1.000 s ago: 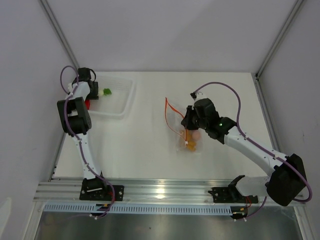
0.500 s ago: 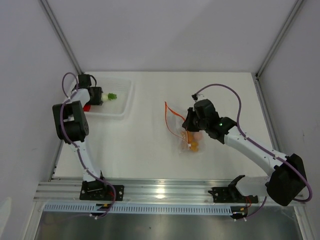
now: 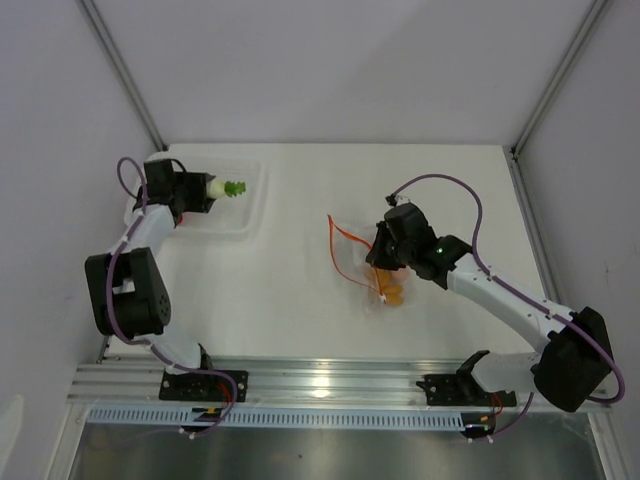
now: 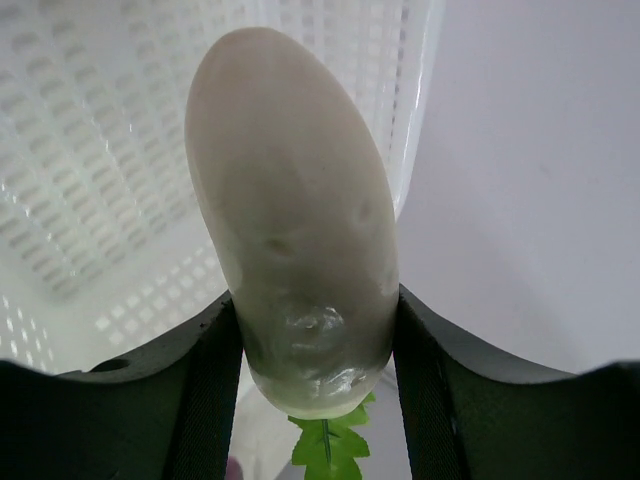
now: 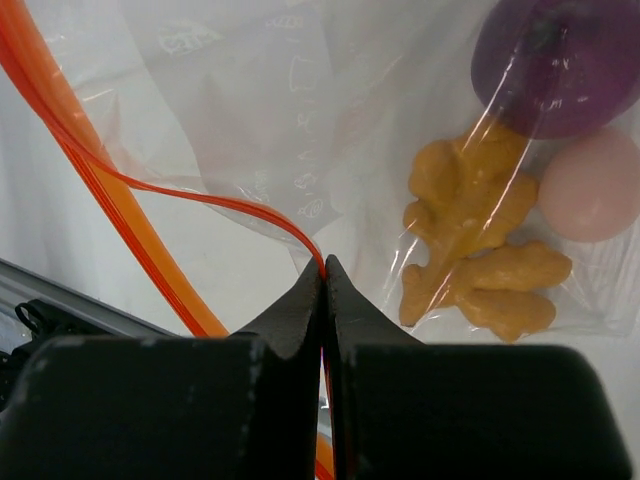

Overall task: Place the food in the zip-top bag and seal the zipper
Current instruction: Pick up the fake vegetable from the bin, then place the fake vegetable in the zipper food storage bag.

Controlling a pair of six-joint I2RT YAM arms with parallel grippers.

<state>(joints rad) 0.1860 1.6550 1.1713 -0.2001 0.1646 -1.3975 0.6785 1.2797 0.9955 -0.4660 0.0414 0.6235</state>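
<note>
A: What did the left pincer (image 4: pixel 315 330) hold?

B: A white toy vegetable with green leaves (image 3: pixel 226 188). The jaws were spread part-way and pressed against both of its flanks. In the overhead view it hung above the white slotted basket (image 3: pixel 252 205) at the far left of the tabletop (image 3: pixel 290 300); in the left wrist view the white body (image 4: pixel 290 210) filled the space between the dark fingers (image 4: pixel 200 400), leaves pointing down.

A: And the right pincer (image 5: pixel 323 275)?

B: Pressed together, pinching the orange-red zipper (image 5: pixel 140 200) of the zip-top bag (image 3: pixel 375 265) at its mouth edge. The strip ran from the fingertips in two diverging lines, so the mouth stood parted.

A: How did the bag look?

B: Clear and crinkled, lying near the tabletop's centre, just beside the right arm's wrist. Through the plastic showed a purple piece (image 5: pixel 560 65), a pale pink round piece (image 5: pixel 595 185) and an orange-yellow knobbly piece (image 5: pixel 480 240), touching one another.
</note>
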